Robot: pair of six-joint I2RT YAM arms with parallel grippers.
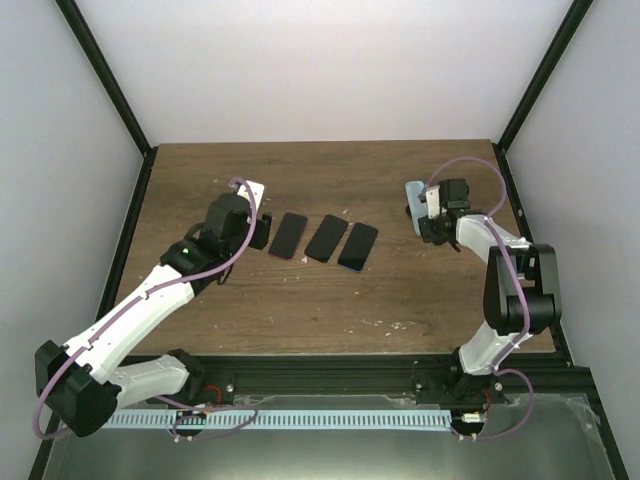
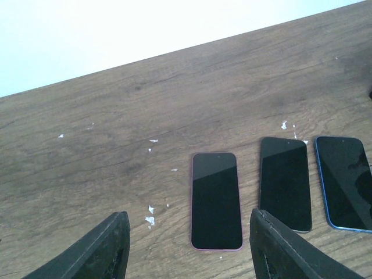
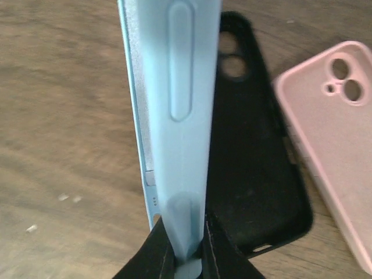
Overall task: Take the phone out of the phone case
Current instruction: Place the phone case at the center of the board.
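From above, we see 3 phones lying screen-up in a row on the table (image 1: 300,310), all bare as far as we can tell. The left gripper (image 1: 258,232) hovers just beside the leftmost one. The right gripper (image 1: 432,222) is well apart at the right side and holds a light blue case (image 1: 412,205) up off the wood.

On the left wrist view we get the same row closer: pink-rimmed phone (image 2: 216,200), dark phone (image 2: 285,183) and blue-rimmed phone (image 2: 347,183), near one another but not touching. The left fingers (image 2: 107,250) stand wide apart with nothing between them, and the pink-rimmed phone sits just ahead of the gap.

On the right wrist view the light blue case is seen edge-on and roughly upright, with the right fingers pinched tight on its lower end. Whether a phone sits inside it we cannot tell from this angle; we only see a pale strip along the left edge. Behind it 2 more cases lie on the table with their hollows up, a black case (image 3: 256,163) and a pink case (image 3: 337,139), both empty and partly overlapping.

We judge the task nearly done: 3 phones out, 2 cases empty and set aside, and the 3rd case probably empty too. What is left looks like putting the light blue case down by the other 2.
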